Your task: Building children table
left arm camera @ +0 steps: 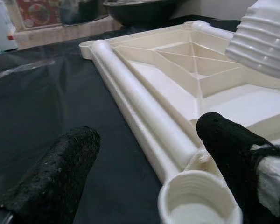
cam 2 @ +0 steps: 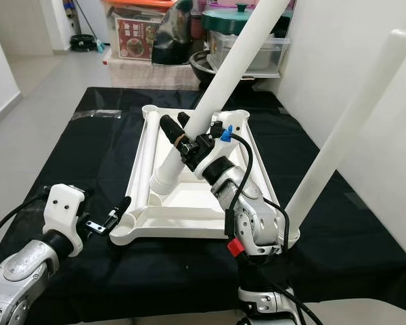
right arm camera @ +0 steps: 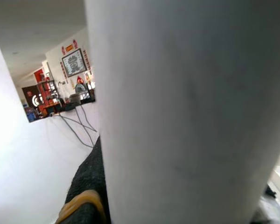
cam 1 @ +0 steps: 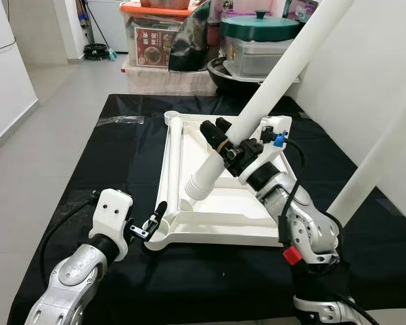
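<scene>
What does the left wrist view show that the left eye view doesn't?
Left wrist view alone: the threads inside the corner socket, close up. Left eye view alone: the right pincer clamping a tilted leg, another leg standing upright, storage boxes behind. Both: the upturned tabletop, black cloth, a leg's ribbed end.

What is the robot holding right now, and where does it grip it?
The right gripper holds a white table leg, clamped on its shaft above the threaded end. The left gripper is open at the tabletop's corner socket, holding nothing.
</scene>
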`<state>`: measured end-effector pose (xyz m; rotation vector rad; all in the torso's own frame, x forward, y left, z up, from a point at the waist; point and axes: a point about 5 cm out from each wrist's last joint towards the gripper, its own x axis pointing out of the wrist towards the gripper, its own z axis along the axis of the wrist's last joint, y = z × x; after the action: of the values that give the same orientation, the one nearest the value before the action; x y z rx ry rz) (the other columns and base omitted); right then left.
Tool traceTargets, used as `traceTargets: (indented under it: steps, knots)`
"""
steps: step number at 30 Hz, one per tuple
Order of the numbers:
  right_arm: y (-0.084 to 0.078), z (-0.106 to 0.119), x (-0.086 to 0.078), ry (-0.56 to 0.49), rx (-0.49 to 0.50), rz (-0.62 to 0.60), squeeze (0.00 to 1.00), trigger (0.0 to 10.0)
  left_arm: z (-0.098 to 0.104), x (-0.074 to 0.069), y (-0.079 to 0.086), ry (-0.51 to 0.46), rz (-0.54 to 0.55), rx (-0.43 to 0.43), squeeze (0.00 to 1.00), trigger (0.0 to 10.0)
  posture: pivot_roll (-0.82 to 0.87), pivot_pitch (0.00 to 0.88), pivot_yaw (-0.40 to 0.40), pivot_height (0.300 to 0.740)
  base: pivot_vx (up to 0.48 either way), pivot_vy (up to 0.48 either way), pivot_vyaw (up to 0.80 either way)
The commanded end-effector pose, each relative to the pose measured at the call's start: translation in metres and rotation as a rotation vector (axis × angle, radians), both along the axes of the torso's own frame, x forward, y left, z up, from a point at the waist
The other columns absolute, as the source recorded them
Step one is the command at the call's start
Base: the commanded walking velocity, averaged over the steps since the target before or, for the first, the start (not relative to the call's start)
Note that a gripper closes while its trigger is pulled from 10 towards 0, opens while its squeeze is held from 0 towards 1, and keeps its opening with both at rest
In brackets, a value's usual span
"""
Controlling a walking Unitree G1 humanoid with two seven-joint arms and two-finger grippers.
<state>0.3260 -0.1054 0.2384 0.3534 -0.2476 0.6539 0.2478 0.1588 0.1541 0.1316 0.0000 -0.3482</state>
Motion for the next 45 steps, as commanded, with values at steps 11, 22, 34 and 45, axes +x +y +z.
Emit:
traceTargets:
  steps: [11, 22, 34, 45]
  knots:
    - [0.003, 0.001, 0.000, -0.014, -0.023, 0.027, 0.00, 0.0, 0.000, -0.003, 0.002, -0.015, 0.019, 0.004, 0.00, 10.0, 0.03, 0.000, -0.082, 0.740, 0.000, 0.436, 0.00]
    - [-0.017, 0.005, 0.009, -0.107, -0.174, 0.155, 0.00, 0.0, -0.009, -0.020, -0.007, 0.033, -0.103, 0.010, 0.00, 10.0, 0.05, 0.000, -0.096, 0.740, 0.000, 0.000, 0.00]
    - [-0.030, 0.002, 0.014, -0.130, -0.272, 0.217, 0.00, 0.0, -0.015, -0.029, -0.013, 0.082, -0.191, -0.013, 0.00, 10.0, 0.06, 0.000, -0.097, 0.740, 0.000, 0.000, 0.00]
    - [-0.034, -0.011, 0.015, -0.135, -0.331, 0.244, 0.00, 0.0, -0.027, -0.046, -0.018, 0.204, -0.347, -0.100, 0.00, 10.0, 0.07, 0.000, -0.086, 0.740, 0.000, 0.000, 0.00]
